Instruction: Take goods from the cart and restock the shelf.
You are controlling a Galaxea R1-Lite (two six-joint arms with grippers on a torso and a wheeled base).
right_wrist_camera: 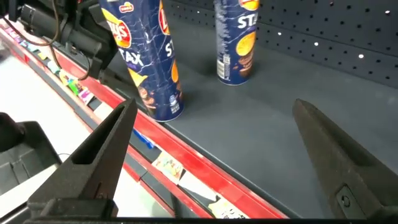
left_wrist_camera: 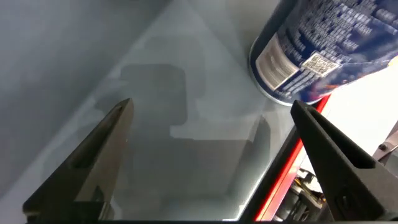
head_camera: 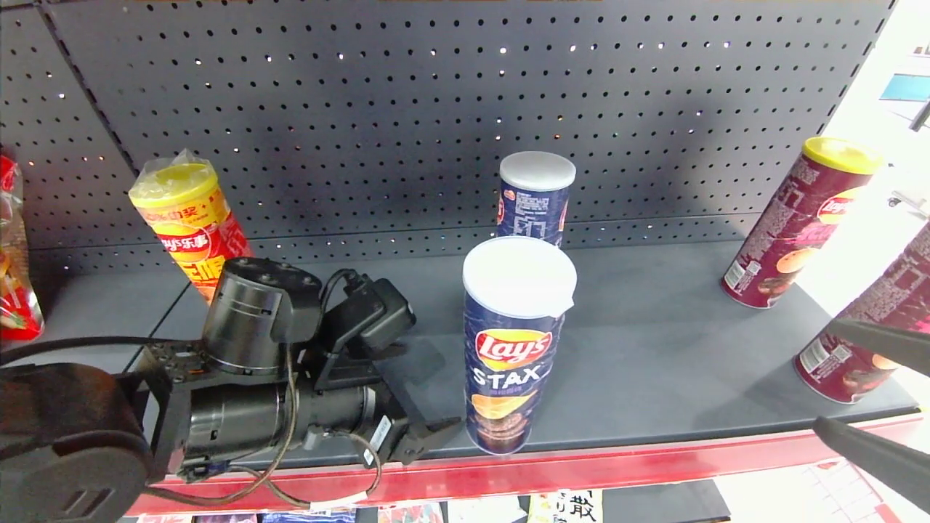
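A blue chips can (head_camera: 516,349) with a white lid stands upright near the front edge of the grey shelf (head_camera: 654,363). A second blue can (head_camera: 534,200) stands behind it by the pegboard. My left gripper (head_camera: 436,396) sits low on the shelf just left of the front can, open and empty. In the left wrist view the gripper (left_wrist_camera: 212,106) frames bare shelf, with the can's base (left_wrist_camera: 311,56) beyond one fingertip. My right gripper (head_camera: 828,376) hovers open and empty at the shelf's right front. From the right wrist, that gripper (right_wrist_camera: 214,109) faces both blue cans (right_wrist_camera: 149,62) (right_wrist_camera: 236,43).
A yellow-lidded red can (head_camera: 190,225) leans at the back left, with a snack bag (head_camera: 14,254) at the far left. Two maroon cans (head_camera: 799,225) (head_camera: 872,327) stand at the right. A red strip (head_camera: 654,454) runs along the shelf front. Bare shelf lies between the blue and maroon cans.
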